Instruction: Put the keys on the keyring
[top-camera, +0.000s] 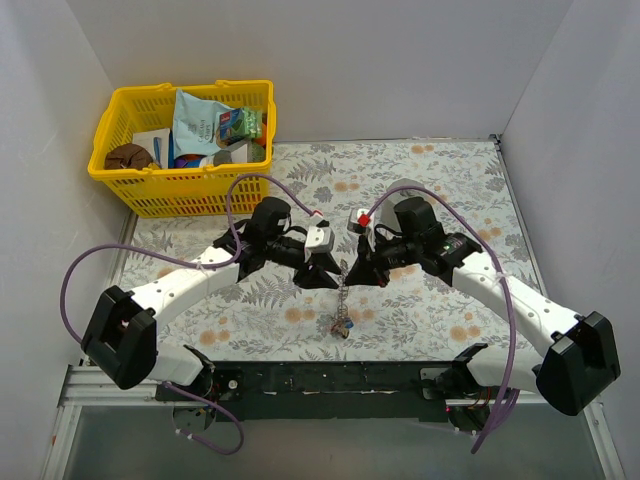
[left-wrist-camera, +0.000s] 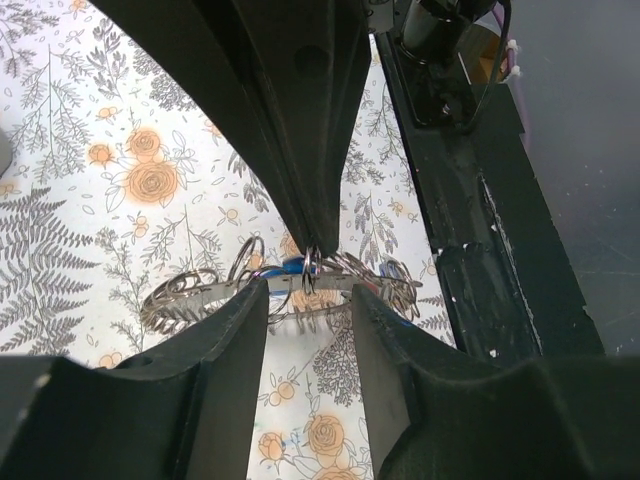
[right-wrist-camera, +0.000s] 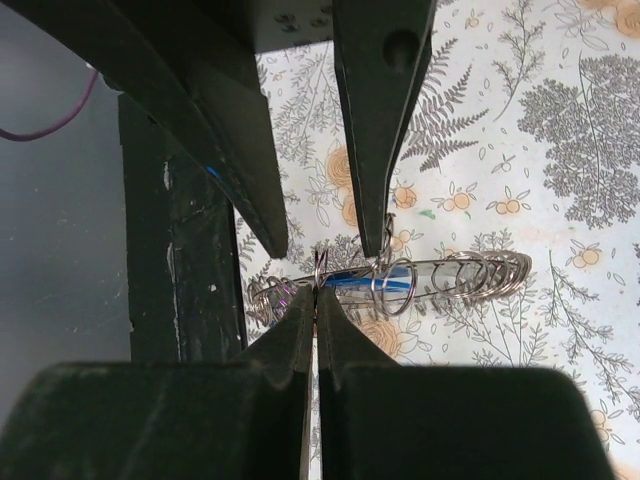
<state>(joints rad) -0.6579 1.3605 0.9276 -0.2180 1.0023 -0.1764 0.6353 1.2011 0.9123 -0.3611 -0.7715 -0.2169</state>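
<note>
The right gripper (right-wrist-camera: 317, 303) is pinched tight, its two black fingertips meeting on one wire loop of the thin silvery metal keyring (right-wrist-camera: 455, 275). The left gripper (left-wrist-camera: 310, 303) stands spread, a finger on either side of the same chain of loops — whether either pad touches the metal cannot be told. In the top view the keyring's long axis points from the grippers toward the near table edge (it runs crosswise in both wrist views). A small blue-headed key (right-wrist-camera: 368, 279) lies along that axis among the loops. Beneath is the floral-patterned tablecloth (top-camera: 430, 180); a yellow plastic basket (top-camera: 180, 196) sits well apart at the far left corner.
</note>
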